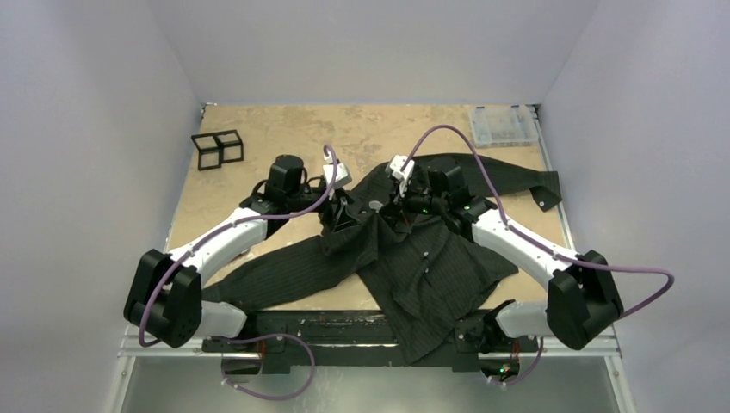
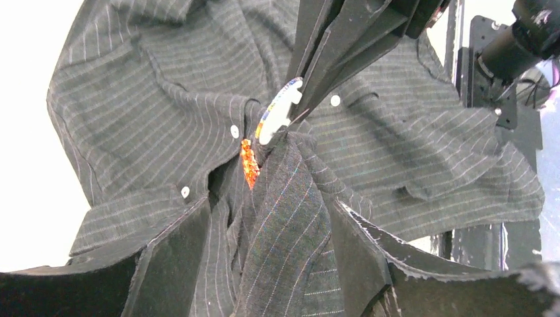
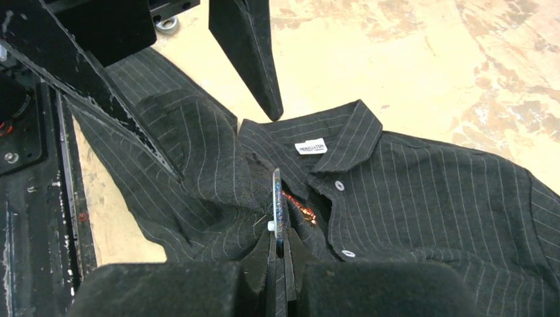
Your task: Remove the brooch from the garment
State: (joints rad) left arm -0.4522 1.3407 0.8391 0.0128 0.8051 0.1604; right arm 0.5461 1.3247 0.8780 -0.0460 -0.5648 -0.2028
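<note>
Table: we see a tan, mottled table (image 1: 284, 129) carrying everything.
Garment: the black pinstriped garment (image 1: 430, 275) lies spread and rumpled across the middle of the table. One sleeve reaches toward the left arm's base and the hem hangs over the near edge.
Left jaws: released and spread wide. Their fingers (image 2: 172, 264) stand on either side of a raised ridge of the garment. The brooch sits beyond the tips, not between them.
Right jaws: clenched on the brooch, pinching its rim from both sides, with the fingers (image 3: 254, 264) pressed close together over the shirt front.
Clear box: a lidded plastic box (image 1: 504, 125) sits at the far right corner, well apart from the garment's body.
Cube frames: two black wire cubes (image 1: 217, 149) stand at the far left.
Brooch: a thin, pale, iridescent disc (image 3: 277, 201) seen edge-on, just below the collar and beside the button row. An orange glittering patch (image 2: 249, 165) lies against the cloth next to it. We cannot tell whether the two are joined.
Collar label: a white tag (image 3: 310, 147) shows inside the collar.
Button: a small white button (image 3: 339, 185) sits near the brooch.
</note>
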